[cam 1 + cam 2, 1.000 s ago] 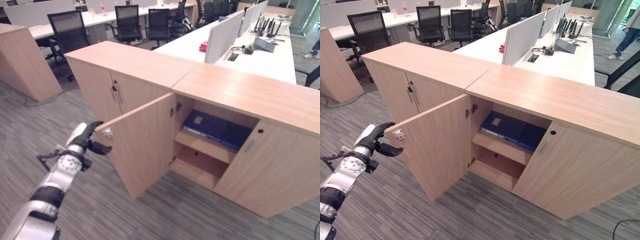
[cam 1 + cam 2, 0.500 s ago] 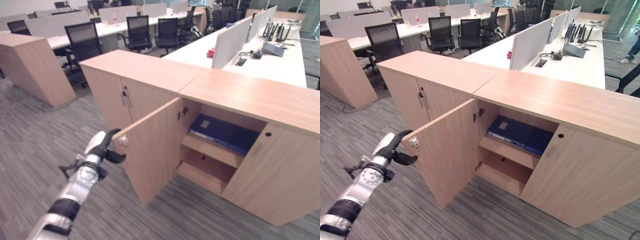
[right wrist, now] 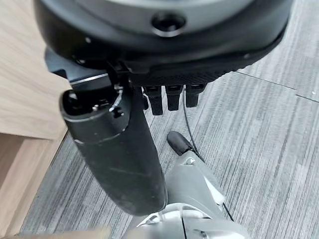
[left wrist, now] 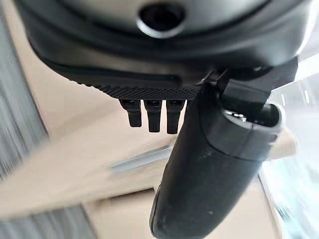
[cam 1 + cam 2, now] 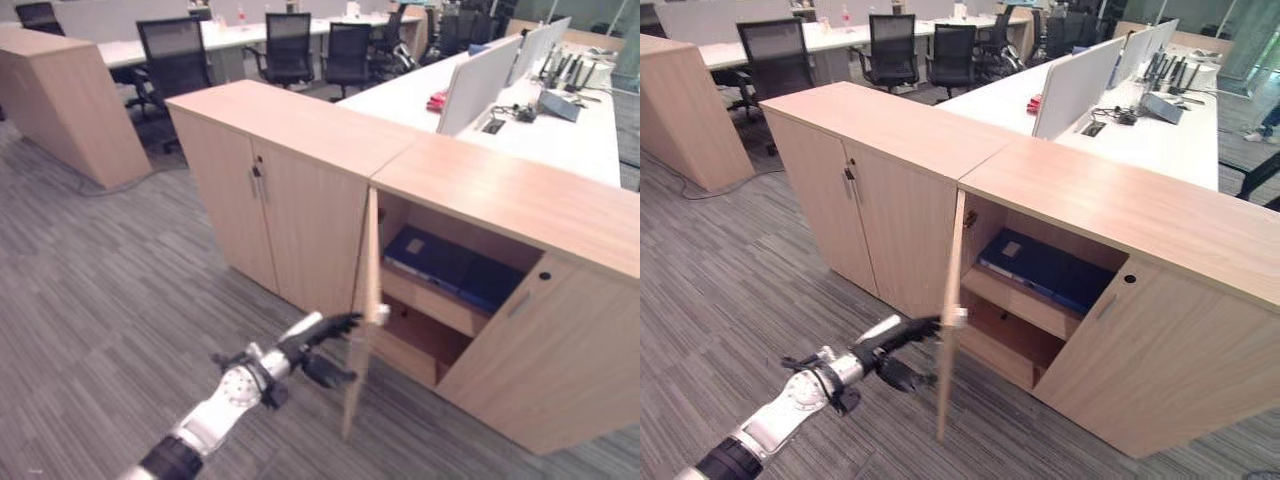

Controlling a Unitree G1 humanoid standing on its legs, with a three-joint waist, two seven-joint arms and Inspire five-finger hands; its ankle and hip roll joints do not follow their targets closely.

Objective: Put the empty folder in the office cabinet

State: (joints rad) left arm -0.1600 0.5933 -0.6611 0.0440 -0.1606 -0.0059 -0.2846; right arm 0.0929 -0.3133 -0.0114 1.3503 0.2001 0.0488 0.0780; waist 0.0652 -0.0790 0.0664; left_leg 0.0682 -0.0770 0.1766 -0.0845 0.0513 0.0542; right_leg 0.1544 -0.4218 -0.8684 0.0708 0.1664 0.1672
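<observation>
Two blue folders (image 5: 430,258) already flat on the upper shelf (image 5: 425,300) of the cabinet (image 5: 500,190), at about 2 o'clock from the left hand (image 5: 318,342). Nothing carried by either hand, so probably only the shutting left to do.

From the two eye views: door (image 5: 362,280) swung well out and seen nearly edge-on, with the white lock catch on its inner face by the free edge. Left hand at 9 o'clock of that edge, fingers straight and stretched toward the door, thumb spread below, clasping nothing. Touching the door or just short of it: cannot tell.

From the left wrist view: fingers (image 4: 153,112) held out straight toward pale wood and the silver handle beyond, thumb (image 4: 209,169) lying across the front, no grip on anything.

From the right wrist view: right hand (image 3: 164,55) idle above grey carpet (image 3: 259,124), cabinet wood at 9 o'clock, fingers loose, empty.

To shut it well:
- Lay flat fingers on the door's outer face close to the free edge, where leverage is best, rather than hooking the handle.
- Push toward 3 o'clock and follow the hinge's arc, not a straight line, so as not to slide off.
- Keep the thumb out of the narrowing gap.
- Ease off near the frame to avoid a bounce back.
- First make sure no folder juts past the shelf front.
</observation>
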